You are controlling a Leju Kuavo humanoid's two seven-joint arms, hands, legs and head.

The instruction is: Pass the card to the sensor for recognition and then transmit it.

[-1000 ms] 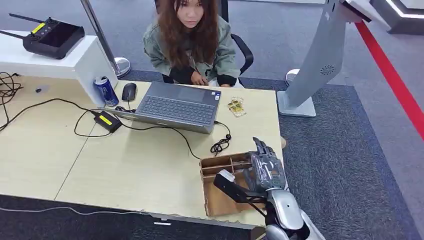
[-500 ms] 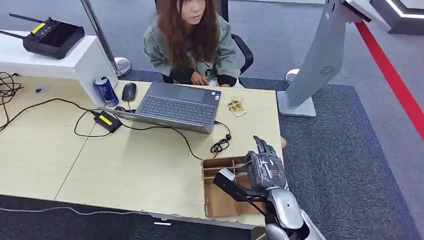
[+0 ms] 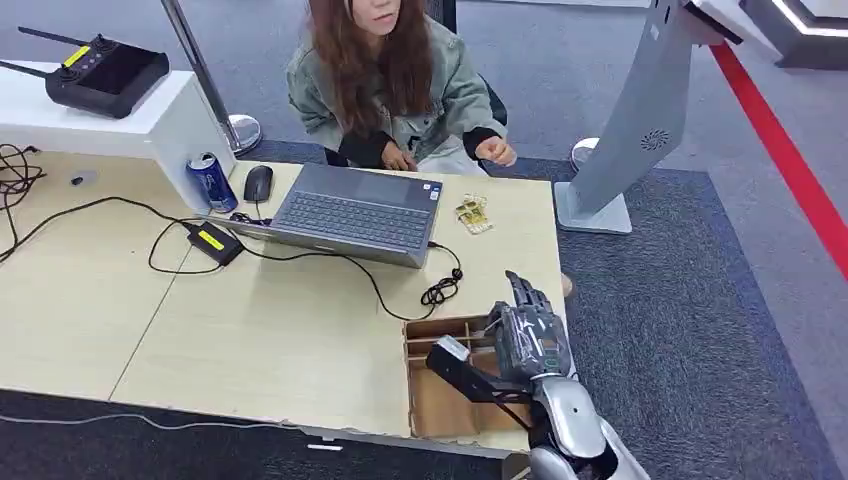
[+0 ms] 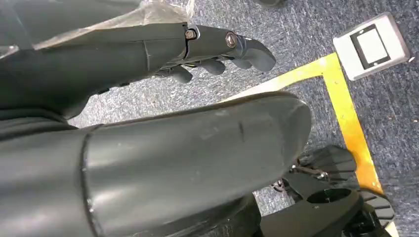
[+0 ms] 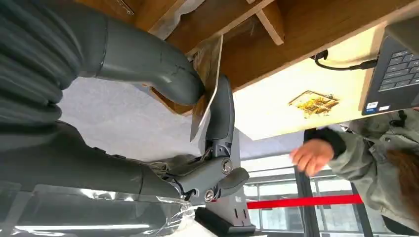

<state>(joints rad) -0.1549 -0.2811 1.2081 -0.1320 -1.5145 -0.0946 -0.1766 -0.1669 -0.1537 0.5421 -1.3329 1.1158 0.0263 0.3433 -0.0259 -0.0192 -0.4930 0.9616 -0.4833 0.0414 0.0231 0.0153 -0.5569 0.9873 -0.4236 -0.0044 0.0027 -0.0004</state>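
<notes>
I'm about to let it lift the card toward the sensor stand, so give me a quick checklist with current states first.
1. Card held: ok, pinched between thumb and a finger of the right hand.
2. Card out of the wooden tray: cannot tell; the hand is right over it.
3. Path to the sensor stand: ok, nothing stands between.
4. Person's hand is raised at the table's far edge: not ok, watch it.
5. Left hand out of the way: ok, hanging over the floor.
</notes>
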